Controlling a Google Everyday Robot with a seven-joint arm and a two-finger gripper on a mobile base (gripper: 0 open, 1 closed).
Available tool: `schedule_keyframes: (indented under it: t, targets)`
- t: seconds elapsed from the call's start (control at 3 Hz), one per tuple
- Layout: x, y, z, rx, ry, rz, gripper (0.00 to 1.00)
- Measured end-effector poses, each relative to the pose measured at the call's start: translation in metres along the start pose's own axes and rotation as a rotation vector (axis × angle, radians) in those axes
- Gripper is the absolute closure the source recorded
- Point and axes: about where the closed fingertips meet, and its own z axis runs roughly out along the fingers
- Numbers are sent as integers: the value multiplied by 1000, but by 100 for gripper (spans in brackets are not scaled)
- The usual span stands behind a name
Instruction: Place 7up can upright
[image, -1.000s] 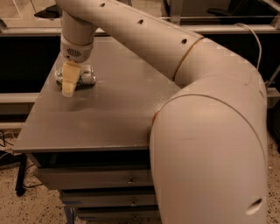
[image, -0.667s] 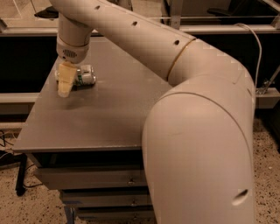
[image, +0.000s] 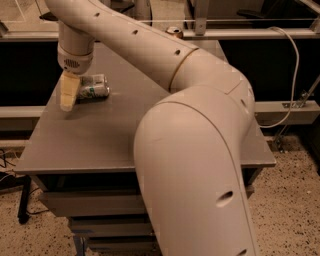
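The 7up can (image: 94, 86), silvery-white with green markings, lies on its side on the grey table (image: 105, 140), near the far left corner. My gripper (image: 68, 93) hangs from the cream arm and points down at the tabletop. It sits right at the can's left end, and I cannot tell whether it touches the can. The arm's elbow and forearm fill the middle and right of the view.
A second can (image: 174, 31) stands at the table's far edge, behind the arm. The table's left edge (image: 36, 125) is close to the gripper. Drawers (image: 95, 205) sit under the tabletop. A cable (image: 292, 75) hangs at the right over a speckled floor.
The gripper has shifted a little to the left, towards the can's left end. The can has stayed lying on its side in the same spot.
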Motion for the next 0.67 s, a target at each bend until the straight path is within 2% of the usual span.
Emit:
schedule_keyframes:
  t: [0.33, 0.67]
  targets:
    - [0, -3, 3, 7, 20, 9, 18]
    - [6, -3, 3, 16, 36, 22, 41]
